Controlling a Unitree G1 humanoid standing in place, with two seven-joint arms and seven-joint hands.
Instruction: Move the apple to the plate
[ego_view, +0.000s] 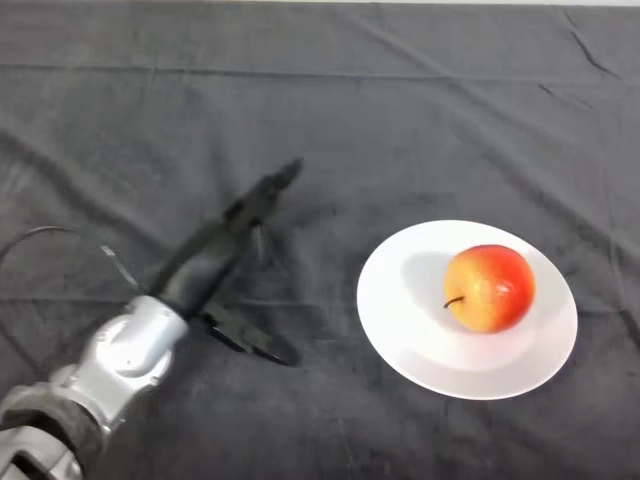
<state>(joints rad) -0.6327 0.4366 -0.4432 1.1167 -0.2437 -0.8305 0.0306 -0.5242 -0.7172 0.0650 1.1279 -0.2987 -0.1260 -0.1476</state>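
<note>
A red and yellow apple (488, 287) lies on a white plate (410, 335) at the right of the head view, stem pointing left. My left hand (215, 257) is over the dark cloth to the left of the plate, well apart from it. Its fingers (272, 188) are straight and point up and right, and the thumb (255, 339) spreads out toward the plate. The hand is open and holds nothing.
The table is covered with a dark wrinkled cloth (400, 110). My silver-grey forearm (110, 365) comes in from the lower left.
</note>
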